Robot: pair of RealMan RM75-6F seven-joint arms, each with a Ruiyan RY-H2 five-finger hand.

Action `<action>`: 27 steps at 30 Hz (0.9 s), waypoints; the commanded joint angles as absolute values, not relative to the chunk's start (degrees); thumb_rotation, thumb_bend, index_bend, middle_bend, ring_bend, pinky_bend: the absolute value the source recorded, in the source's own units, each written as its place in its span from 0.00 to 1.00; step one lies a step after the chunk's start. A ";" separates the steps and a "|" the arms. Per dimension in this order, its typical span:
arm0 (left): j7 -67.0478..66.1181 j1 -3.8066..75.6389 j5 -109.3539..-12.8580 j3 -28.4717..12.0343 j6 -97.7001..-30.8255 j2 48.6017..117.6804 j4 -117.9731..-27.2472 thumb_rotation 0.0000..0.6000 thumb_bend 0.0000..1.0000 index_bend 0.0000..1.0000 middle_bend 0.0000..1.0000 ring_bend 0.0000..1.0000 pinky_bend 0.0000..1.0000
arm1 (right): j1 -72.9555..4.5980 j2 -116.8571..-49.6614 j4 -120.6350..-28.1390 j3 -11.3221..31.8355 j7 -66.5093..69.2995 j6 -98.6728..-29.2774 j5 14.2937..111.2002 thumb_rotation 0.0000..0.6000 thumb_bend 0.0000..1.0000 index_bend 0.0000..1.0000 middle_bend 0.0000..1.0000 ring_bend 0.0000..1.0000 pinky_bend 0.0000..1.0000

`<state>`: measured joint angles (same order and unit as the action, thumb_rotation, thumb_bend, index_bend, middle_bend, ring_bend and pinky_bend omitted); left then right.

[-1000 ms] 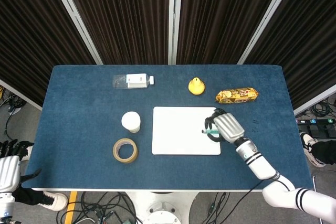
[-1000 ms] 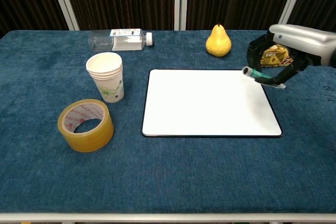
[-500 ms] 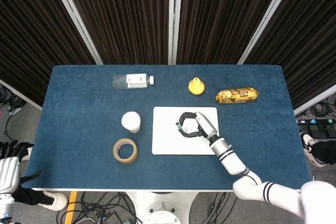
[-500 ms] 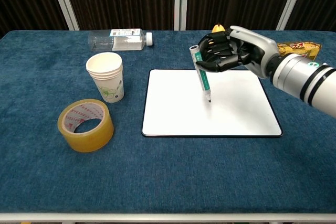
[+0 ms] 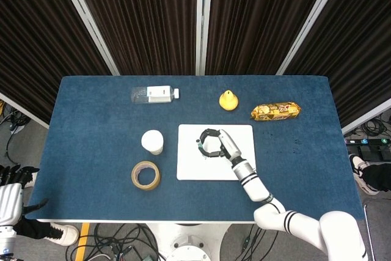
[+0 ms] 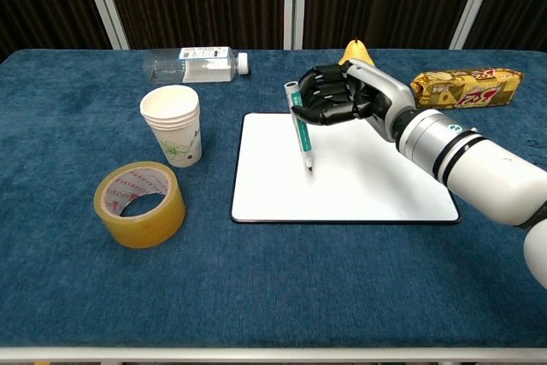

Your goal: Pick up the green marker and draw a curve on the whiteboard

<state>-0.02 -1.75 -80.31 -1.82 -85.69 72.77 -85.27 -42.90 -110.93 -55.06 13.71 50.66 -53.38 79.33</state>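
The robot's right hand [image 6: 342, 96] grips the green marker [image 6: 300, 132] in curled dark fingers above the left half of the whiteboard [image 6: 376, 185], the marker near upright with its tip pointing down at the white surface; whether the tip touches cannot be told. The board lies flat on the blue table [image 6: 256, 297] and looks unmarked. From the head view, the left hand [image 5: 11, 191] sits low at the table's near-left corner, holding nothing, its dark fingers spread. To the board's left stand a stack of paper cups [image 6: 173, 124] and a roll of tape [image 6: 139, 203]; behind lie a water bottle [image 6: 192, 64], a pear [image 6: 355, 50] and a snack packet [image 6: 466, 87].
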 commanded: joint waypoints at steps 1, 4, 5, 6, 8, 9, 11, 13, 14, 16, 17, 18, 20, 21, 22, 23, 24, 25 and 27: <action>0.12 -1.78 -80.33 -1.81 -85.69 72.83 -85.11 1.00 0.00 0.27 0.22 0.09 0.07 | -43.50 -112.02 -53.55 13.76 51.20 -53.39 79.69 1.00 0.54 0.63 0.55 0.33 0.26; 0.40 -1.81 -80.32 -1.79 -85.61 72.96 -84.82 1.00 0.00 0.27 0.22 0.09 0.07 | -43.49 -112.45 -52.14 13.05 51.26 -53.16 80.13 1.00 0.54 0.63 0.55 0.33 0.26; 0.46 -1.82 -80.34 -1.77 -85.60 73.01 -84.75 1.00 0.00 0.27 0.22 0.09 0.07 | -43.46 -112.49 -51.65 12.82 51.26 -53.11 80.28 1.00 0.54 0.63 0.55 0.33 0.26; 0.50 -1.80 -80.40 -1.76 -85.60 73.05 -84.69 1.00 0.00 0.27 0.22 0.09 0.07 | -43.37 -112.55 -51.18 12.62 51.34 -53.07 80.35 1.00 0.55 0.63 0.55 0.33 0.26; 0.60 -1.78 -80.59 -1.76 -85.68 73.15 -84.54 1.00 0.00 0.27 0.22 0.09 0.07 | -42.99 -112.32 -50.54 12.14 51.87 -52.97 80.50 1.00 0.57 0.63 0.55 0.33 0.26; 0.67 -1.80 -80.68 -1.74 -85.75 73.17 -84.49 1.00 0.00 0.27 0.22 0.09 0.07 | -42.60 -111.85 -50.49 11.73 52.08 -53.13 80.70 1.00 0.58 0.63 0.55 0.33 0.26; 0.85 -1.85 -80.69 -1.76 -85.81 73.25 -84.32 1.00 0.00 0.27 0.22 0.09 0.07 | -41.54 -110.57 -50.73 10.65 51.79 -53.75 81.28 1.00 0.59 0.63 0.55 0.33 0.26; 1.16 -1.87 -80.65 -1.74 -85.72 73.39 -84.00 1.00 0.00 0.27 0.22 0.09 0.07 | -39.50 -108.25 -52.13 9.42 51.39 -55.16 81.62 1.00 0.60 0.64 0.55 0.33 0.26; 1.28 -1.85 -80.65 -1.75 -85.66 73.48 -83.84 1.00 0.00 0.27 0.22 0.09 0.07 | -38.54 -106.95 -53.15 8.96 51.32 -55.97 81.79 1.00 0.60 0.64 0.55 0.33 0.26; 1.48 -1.68 -80.68 -1.78 -85.39 73.67 -83.52 1.00 0.00 0.27 0.22 0.09 0.07 | -36.32 -104.00 -55.99 8.39 51.35 -58.51 82.08 1.00 0.61 0.64 0.55 0.33 0.26; 1.51 -1.57 -80.77 -1.81 -85.28 73.74 -83.41 1.00 0.00 0.27 0.22 0.09 0.07 | -35.62 -102.76 -57.46 8.27 51.71 -59.38 82.25 1.00 0.61 0.64 0.55 0.33 0.26; 1.54 -1.44 -80.87 -1.86 -85.21 73.76 -83.31 1.00 0.00 0.27 0.22 0.09 0.07 | -35.08 -101.57 -58.98 8.27 52.14 -60.19 82.44 1.00 0.61 0.64 0.55 0.33 0.26; 1.41 -1.16 -81.11 -1.96 -85.10 73.90 -83.31 1.00 0.00 0.27 0.22 0.09 0.07 | -34.31 -99.11 -62.28 8.43 52.67 -61.44 82.82 1.00 0.61 0.64 0.55 0.33 0.26; 1.33 -1.03 -81.22 -2.04 -85.11 73.89 -83.42 1.00 0.00 0.27 0.22 0.09 0.07 | -34.07 -97.81 -63.93 8.65 52.65 -61.83 82.85 1.00 0.60 0.64 0.55 0.33 0.26; 1.25 -0.98 -81.31 -2.08 -85.18 73.87 -83.47 1.00 0.00 0.27 0.22 0.09 0.07 | -33.90 -96.95 -64.92 8.91 52.30 -62.18 82.79 1.00 0.60 0.64 0.55 0.33 0.26; 1.14 -0.95 -81.36 -2.10 -85.23 73.83 -83.53 1.00 0.00 0.27 0.22 0.09 0.07 | -33.78 -96.11 -65.65 9.13 51.59 -62.47 82.74 1.00 0.60 0.64 0.55 0.33 0.26; 1.03 -0.93 -81.33 -2.13 -85.23 73.76 -83.61 1.00 0.00 0.27 0.22 0.09 0.07 | -33.65 -94.97 -66.28 9.36 49.89 -62.64 82.56 1.00 0.60 0.64 0.55 0.33 0.26; 0.96 -0.92 -81.25 -2.12 -85.14 73.70 -83.69 1.00 0.00 0.27 0.22 0.09 0.07 | -33.70 -93.92 -66.64 9.33 47.74 -62.26 82.38 1.00 0.60 0.64 0.55 0.33 0.26; 0.68 -0.87 -81.16 -2.03 -84.90 73.62 -83.92 1.00 0.00 0.27 0.22 0.09 0.07 | -34.25 -90.29 -67.80 8.22 40.18 -60.44 82.96 1.00 0.60 0.64 0.55 0.33 0.25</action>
